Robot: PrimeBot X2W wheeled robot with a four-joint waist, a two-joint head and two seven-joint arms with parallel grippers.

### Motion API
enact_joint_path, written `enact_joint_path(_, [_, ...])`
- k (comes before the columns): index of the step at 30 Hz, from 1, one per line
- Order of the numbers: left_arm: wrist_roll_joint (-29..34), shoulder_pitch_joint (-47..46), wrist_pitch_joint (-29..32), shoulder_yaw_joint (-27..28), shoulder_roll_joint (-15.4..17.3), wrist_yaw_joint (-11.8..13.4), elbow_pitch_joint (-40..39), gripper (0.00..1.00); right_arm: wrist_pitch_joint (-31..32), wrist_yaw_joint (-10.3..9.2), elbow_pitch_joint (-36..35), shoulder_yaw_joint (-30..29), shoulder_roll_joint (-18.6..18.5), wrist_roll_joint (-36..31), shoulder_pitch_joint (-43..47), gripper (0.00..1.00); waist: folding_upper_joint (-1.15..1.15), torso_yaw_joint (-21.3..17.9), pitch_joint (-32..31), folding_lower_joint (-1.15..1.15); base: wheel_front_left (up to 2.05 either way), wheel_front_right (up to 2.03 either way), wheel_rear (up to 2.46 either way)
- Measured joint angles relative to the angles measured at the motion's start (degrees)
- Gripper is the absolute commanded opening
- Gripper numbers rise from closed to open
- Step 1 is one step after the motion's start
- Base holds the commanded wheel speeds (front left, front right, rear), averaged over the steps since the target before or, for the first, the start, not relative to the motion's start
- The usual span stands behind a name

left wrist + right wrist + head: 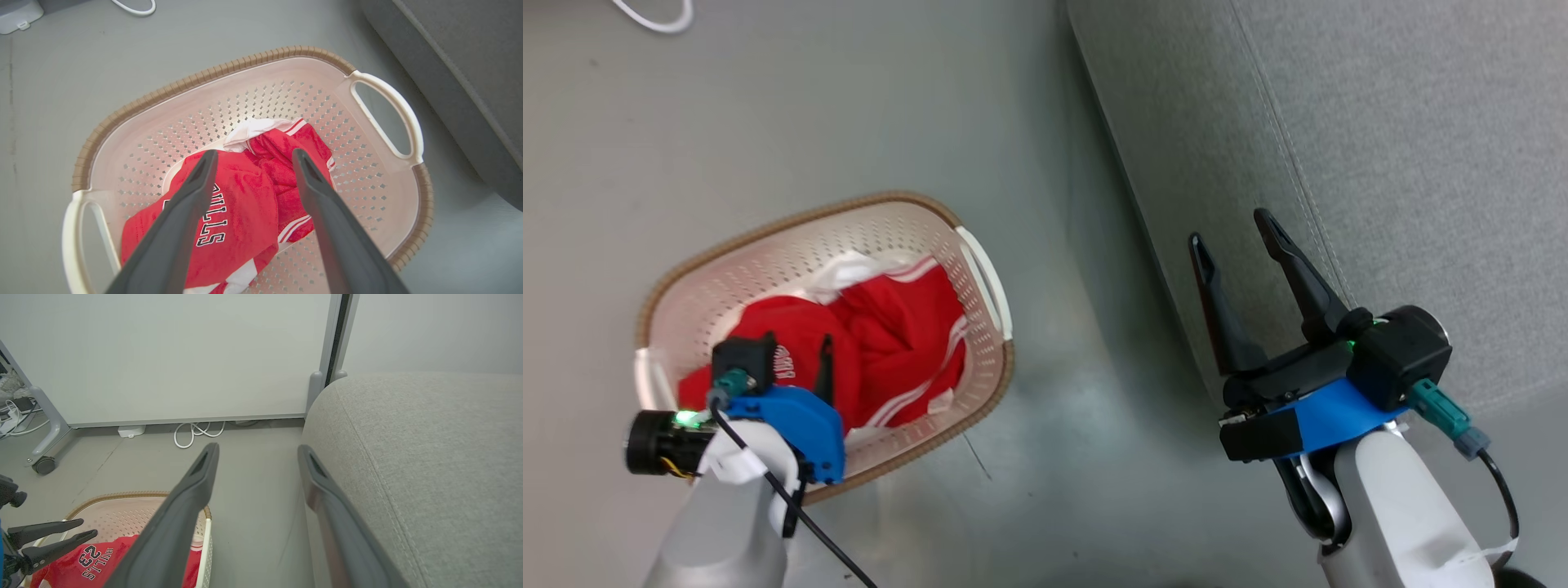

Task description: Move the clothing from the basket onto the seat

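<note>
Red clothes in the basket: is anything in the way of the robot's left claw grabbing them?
Nothing visible is in the way. The left claw hangs open over the red clothing lying in the basket, with only air between them.

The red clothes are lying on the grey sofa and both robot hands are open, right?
No. The red clothes are in the basket, not on the grey sofa, as the left wrist view shows. The left gripper and the right gripper are both open.

clothing (890,343) heaped in basket (882,200) | my left claw (796,351) spread above it | right claw (1229,229) spread at seat (1380,163) edge
</note>
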Motion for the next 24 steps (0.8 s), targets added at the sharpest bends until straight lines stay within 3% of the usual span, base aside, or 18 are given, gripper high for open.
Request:
enact_joint_path(6, [0.02,-4.51,2.35,0.48,2.66,2.3,4.03,1.0,0.0,0.0,-1.64,1.55,-0.01,1.94,-1.57,1.0,0.0,-2.8,5.37,0.0,0.0,0.0,0.0])
enact_joint_path(17, [0.15,-9.94,4.94,0.52,7.54,4.09,7.99,1.0,0.0,0.0,-3.13,4.47,0.0,5.5,-2.64,1.0,0.0,-6.9,12.26,0.0,0.0,0.0,0.0])
enact_joint_path(24, [-0.91,-11.33,6.43,0.98,8.64,5.09,10.8,1.0,0.0,0.0,-3.6,5.39,0.0,6.94,-3.17,1.0,0.0,-8.25,14.49,0.0,0.0,0.0,0.0])
